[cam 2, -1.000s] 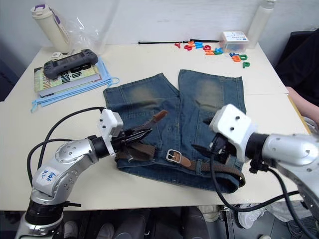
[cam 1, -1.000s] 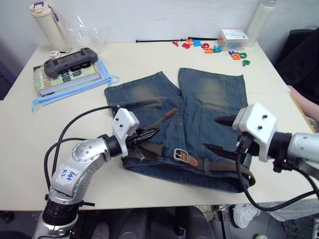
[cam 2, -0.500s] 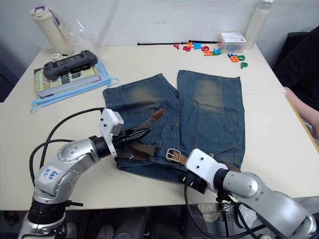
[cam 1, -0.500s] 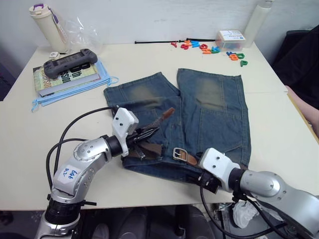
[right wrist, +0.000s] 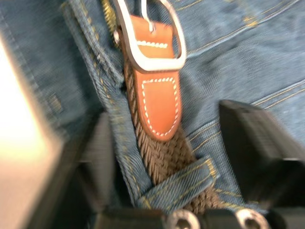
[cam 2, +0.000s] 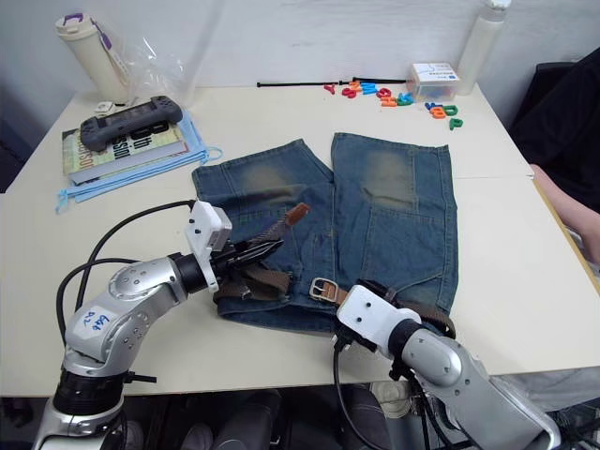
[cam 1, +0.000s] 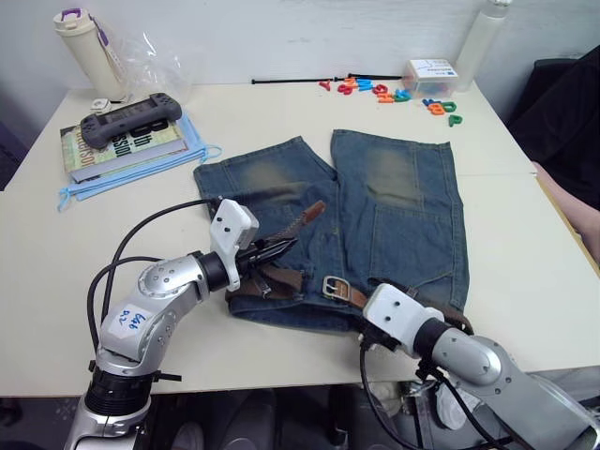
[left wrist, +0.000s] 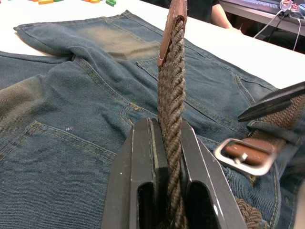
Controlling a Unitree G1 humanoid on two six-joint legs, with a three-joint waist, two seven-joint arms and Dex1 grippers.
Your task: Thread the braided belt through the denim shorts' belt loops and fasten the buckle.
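The denim shorts (cam 1: pixel 394 206) lie flat on the table with the waistband toward me. The braided belt (cam 1: pixel 281 281) runs along the waistband. Its silver buckle (cam 1: pixel 336 287) lies on the shorts at mid-waist. My left gripper (cam 1: pixel 272 251) is shut on the belt's free end, and the tan tip (cam 1: pixel 314 210) sticks up past the fingers (left wrist: pixel 143 162). My right gripper (right wrist: pixel 167 119) is open just right of the buckle (right wrist: pixel 150 36), one finger on each side of the strap. A belt loop (right wrist: pixel 178 183) crosses the braid between them.
Books with a grey game controller (cam 1: pixel 131 114) sit at the back left by a bottle (cam 1: pixel 89 42). Coloured letters (cam 1: pixel 384 89), a small box (cam 1: pixel 431 73) and a black rod (cam 1: pixel 300 80) line the far edge. A person's arm (cam 1: pixel 567 202) shows at the right edge.
My right arm has swung from the right side of the shorts down to the table's front edge, open over the strap by the buckle. The left gripper keeps hold of the belt's end.
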